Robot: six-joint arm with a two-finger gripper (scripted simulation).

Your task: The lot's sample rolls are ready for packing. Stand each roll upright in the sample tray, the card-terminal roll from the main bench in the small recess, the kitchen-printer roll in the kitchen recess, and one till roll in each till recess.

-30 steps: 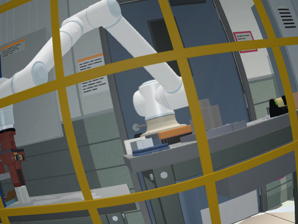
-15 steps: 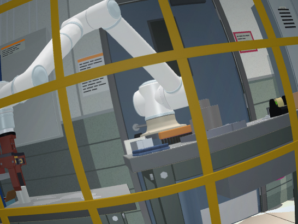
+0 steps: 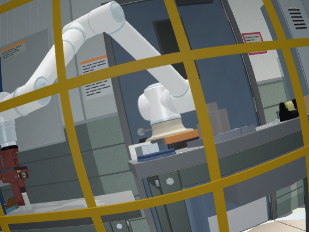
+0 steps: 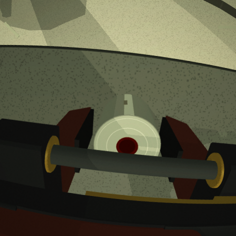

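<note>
The sample tray and the other rolls are hidden from these cameras; low grey and blue blocks [image 3: 154,151] show on the main bench. A white paper roll [image 4: 127,140] with a dark red core stands upright on the low side table, its loose tail running away across the speckled top. My red gripper [image 4: 126,145] is down around this roll, open and gripping nothing, with a finger on either side of it. From the side camera the roll [image 3: 25,200] shows as a small white cylinder beside the red fingers [image 3: 19,198].
A yellow mesh guard [image 3: 198,113] crosses the whole side camera picture. The side table's far edge [image 4: 120,53] runs just beyond the roll. The main bench [image 3: 220,150] stands higher to the right, carrying the arm's base, an orange block [image 3: 181,138] and a tape dispenser [image 3: 288,109].
</note>
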